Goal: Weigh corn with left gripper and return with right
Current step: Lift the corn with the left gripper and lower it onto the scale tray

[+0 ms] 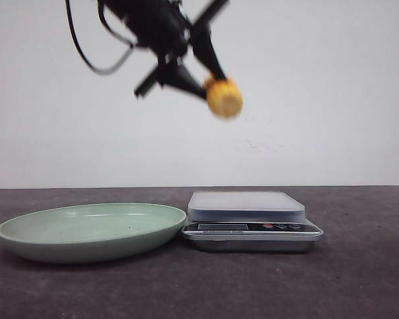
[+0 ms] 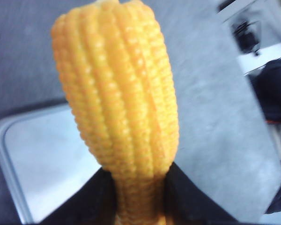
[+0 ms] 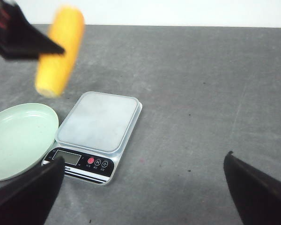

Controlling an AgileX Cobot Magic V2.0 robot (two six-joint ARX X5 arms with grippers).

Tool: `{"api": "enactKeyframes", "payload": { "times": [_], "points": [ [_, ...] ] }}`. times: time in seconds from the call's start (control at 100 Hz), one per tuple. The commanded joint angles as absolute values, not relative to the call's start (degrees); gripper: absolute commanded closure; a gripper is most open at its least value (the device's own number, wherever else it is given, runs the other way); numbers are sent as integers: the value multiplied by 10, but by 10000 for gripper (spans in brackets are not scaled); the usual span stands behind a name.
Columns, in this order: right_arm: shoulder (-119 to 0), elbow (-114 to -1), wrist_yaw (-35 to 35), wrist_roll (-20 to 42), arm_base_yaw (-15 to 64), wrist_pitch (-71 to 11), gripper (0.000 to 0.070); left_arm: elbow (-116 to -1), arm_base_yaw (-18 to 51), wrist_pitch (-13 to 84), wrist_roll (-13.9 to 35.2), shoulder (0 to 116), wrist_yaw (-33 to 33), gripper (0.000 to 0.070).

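Plate [image 1: 86,229]: a pale green dish lies at the left of the dark table [image 1: 359,279], just beside the scale and holding nothing in any view; a likely home for the corn once the weighing is over, though that is a guess.

Left gripper [image 1: 209,85]: raised high above the table, its jaws pinching the corn by one end. In the left wrist view the two dark fingers [image 2: 84,199] close on the narrow base of the cob, leaving most of its length free, a hold that should let the cob be laid flat on the platform.

Corn [image 1: 224,98]: in the air, well above the scale and touching nothing but the gripper. The right wrist view shows it [image 3: 60,49] tilted, its paler cut end lowest, hanging above the far edge of plate and scale.

Scale [image 1: 249,219]: a silver kitchen scale with a bare white platform, buttons and display on the front lip. Nothing rests on it, so the weighing is not yet done; the left wrist view shows a corner of the platform [image 2: 42,164] below the cob, which suggests the carry is lined up for a descent.

Right gripper [image 3: 145,187]: jaws spread wide, empty, held back from the scale and looking over it; it seems kept clear until the return step.
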State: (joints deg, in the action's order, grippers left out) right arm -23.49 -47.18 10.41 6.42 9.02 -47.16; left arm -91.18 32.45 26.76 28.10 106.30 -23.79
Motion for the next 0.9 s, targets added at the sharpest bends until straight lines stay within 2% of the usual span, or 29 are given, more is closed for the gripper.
{"api": "enactKeyframes", "payload": {
  "times": [0.0,0.33,0.72,0.78,0.84,0.89],
  "points": [
    [-236,-476,102,73,93,-464,17,-923,329,269,289,1095,-240,699],
    [-236,-476,103,71,93,-478,17,-923,336,291,310,1161,-241,699],
    [-236,-476,103,71,93,-478,17,-923,363,326,327,1167,-228,696],
    [-236,-476,103,71,93,-477,17,-923,370,335,327,1167,-209,638],
    [-236,-476,103,71,93,-476,17,-923,376,338,327,1167,-196,532],
    [-236,-476,103,71,93,-476,17,-923,379,338,327,1167,-192,470]
  ]
}}
